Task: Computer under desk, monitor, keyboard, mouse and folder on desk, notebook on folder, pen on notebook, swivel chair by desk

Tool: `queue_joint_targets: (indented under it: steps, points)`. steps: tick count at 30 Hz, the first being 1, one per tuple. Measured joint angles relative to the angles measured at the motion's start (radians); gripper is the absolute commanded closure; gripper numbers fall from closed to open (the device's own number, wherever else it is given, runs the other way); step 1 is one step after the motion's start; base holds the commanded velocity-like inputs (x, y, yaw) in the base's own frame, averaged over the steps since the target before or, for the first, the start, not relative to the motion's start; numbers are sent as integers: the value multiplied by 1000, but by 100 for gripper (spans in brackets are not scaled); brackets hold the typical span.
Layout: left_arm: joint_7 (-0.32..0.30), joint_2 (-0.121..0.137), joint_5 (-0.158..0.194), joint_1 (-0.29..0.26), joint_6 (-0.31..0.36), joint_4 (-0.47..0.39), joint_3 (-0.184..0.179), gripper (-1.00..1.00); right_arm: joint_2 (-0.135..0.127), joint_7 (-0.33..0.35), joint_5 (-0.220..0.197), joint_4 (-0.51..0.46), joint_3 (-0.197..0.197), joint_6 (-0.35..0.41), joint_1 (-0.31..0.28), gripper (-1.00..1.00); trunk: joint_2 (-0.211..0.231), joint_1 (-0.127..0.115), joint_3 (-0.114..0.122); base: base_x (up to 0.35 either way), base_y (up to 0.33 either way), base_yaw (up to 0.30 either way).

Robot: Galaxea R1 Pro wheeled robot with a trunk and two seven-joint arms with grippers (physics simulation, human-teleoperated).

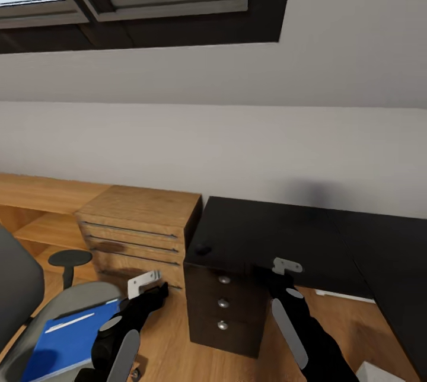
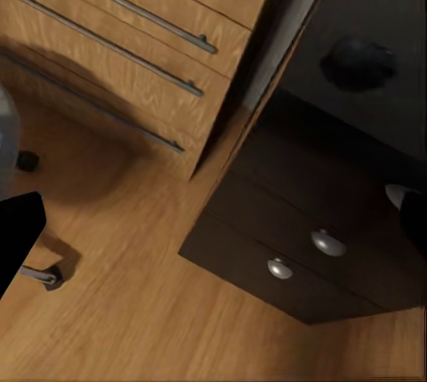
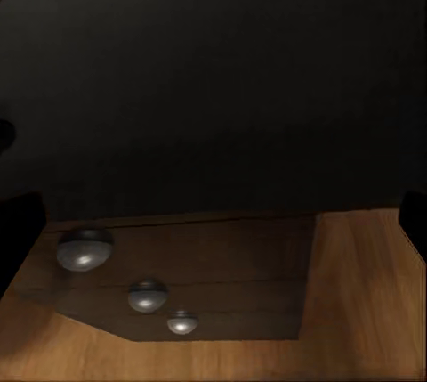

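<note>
Folder [image 1: 68, 340]: lay flat on the swivel chair [image 1: 35, 311] seat, low at the robot's left.
Tabletop [image 1: 284, 239]: stood ahead and right, the mouse [image 1: 203, 248] near its corner.
Long axis: folder ran toward the dresser [image 1: 139, 228].
Nearer arm: left pincer [image 1: 144, 283], just beside the folder; grip state could not be told.
Right pincer [image 1: 286, 266]: over the tabletop edge; state unclear.

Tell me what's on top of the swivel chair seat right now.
The blue folder lies on the swivel chair, a pale pen atop it. The left arm covers its near corner.
</note>
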Motion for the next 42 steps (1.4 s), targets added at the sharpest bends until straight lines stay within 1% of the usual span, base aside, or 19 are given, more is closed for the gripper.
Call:
queue_joint_targets:
  steps: [7,12,25,29,42]
  points:
    - [1,0,0,11,-12,-7,-2,-100,0,0,-1,0,-1,0,0,-100,0,0,0,0,0,-296]
    - [1,0,-1,19,-12,-9,-17,-100,0,0,-1,0,-2,0,0,-100,0,0,0,0,0,-296]
    - [2,1,-2,21,-11,-9,-21,-100,0,-4,1,0,-27,0,0,-100,0,0,0,0,0,-294]
    - [2,2,-2,22,-11,-9,-21,-100,0,-2,0,-1,-38,0,0,-100,0,0,0,0,0,-131]
    - [2,2,-2,22,-11,-8,-22,-100,1,-4,1,0,-40,0,0,-100,0,0,1,0,0,-21]
